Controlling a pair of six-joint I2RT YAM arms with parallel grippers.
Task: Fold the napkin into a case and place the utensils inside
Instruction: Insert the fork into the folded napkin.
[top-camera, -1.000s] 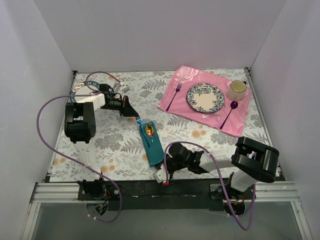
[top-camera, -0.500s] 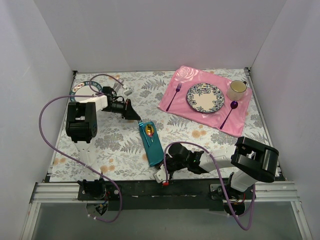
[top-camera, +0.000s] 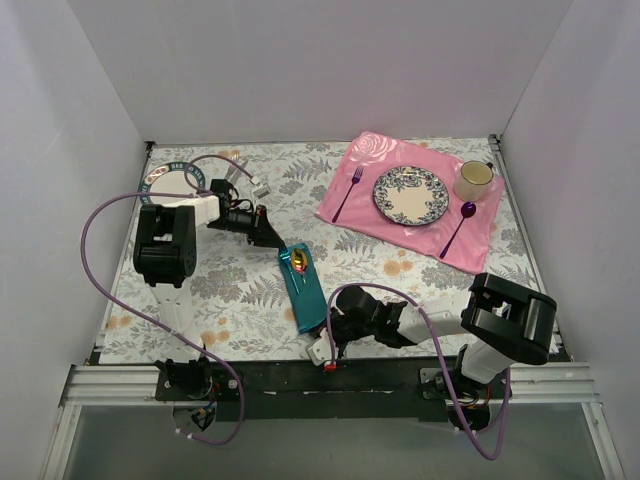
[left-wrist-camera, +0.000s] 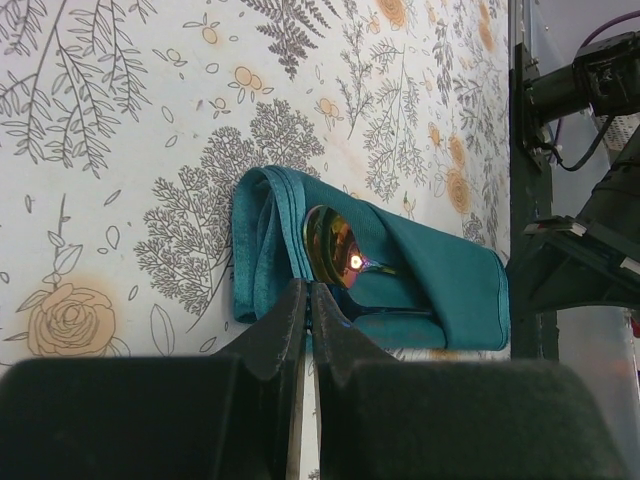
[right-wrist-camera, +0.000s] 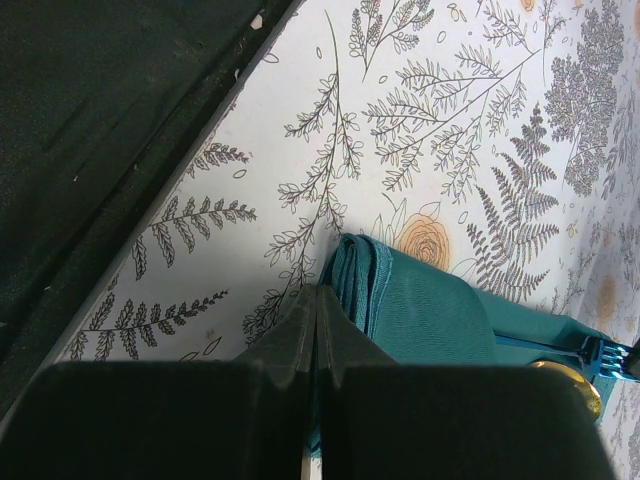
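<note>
The case (top-camera: 303, 285) lies folded, utensils (top-camera: 298, 261) tucked into its 11 o'clock mouth. The left tool (left-wrist-camera: 307, 288) and right tool (right-wrist-camera: 316, 292), the left closed on the blue fork and the right pressed together, flank its ends; the job looks nearly done.

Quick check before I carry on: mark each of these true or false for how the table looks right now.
1. The gold spoon has its bowl showing at the far end of the teal case. True.
2. Both grippers are open. False: the left gripper is closed on the blue fork and the right gripper is shut.
3. The purple fork lies on the pink placemat, left of the plate. True.
4. The cup stands on the plate. False: it stands on the placemat, right of the plate.
</note>
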